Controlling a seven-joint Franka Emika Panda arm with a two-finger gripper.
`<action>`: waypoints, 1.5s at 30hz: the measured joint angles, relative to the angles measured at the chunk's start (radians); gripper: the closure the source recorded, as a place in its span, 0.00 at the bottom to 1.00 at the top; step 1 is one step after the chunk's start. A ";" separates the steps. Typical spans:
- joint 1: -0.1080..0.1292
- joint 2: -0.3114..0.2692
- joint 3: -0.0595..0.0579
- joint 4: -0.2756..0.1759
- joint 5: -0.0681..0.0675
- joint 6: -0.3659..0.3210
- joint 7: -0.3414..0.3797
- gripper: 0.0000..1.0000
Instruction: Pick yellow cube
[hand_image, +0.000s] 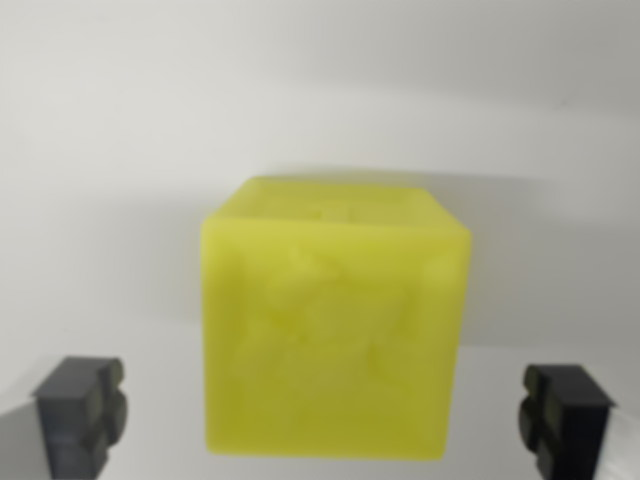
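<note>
Yellow cube (335, 335), a translucent, waxy-looking plastic block, is what you have sitting between the claw's fingertips in the lower centre of the frame. Your gripper (323, 415) stands wide open: one dark grey finger pad (82, 405) shows at the lower left corner and the other (562, 410) at the lower right, and you can see bare surface between each pad and the cube's sides, so neither pad touches it. The cube fills the middle of the picture, its front face toward you and a sliver of its top face visible above, in the centre of the frame. The picture is soft, so the faint marks on that front face cannot be made out. Beyond the cube you see a plain white tabletop (120, 150) running to the upper edge of the frame, with a soft grey shadow spreading behind and to the right of the cube.
</note>
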 joint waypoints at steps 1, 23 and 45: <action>0.000 0.006 0.000 0.001 0.000 0.005 0.000 0.00; -0.001 0.094 0.000 0.027 -0.005 0.068 0.004 0.00; 0.000 -0.018 0.000 -0.003 0.000 -0.014 0.000 1.00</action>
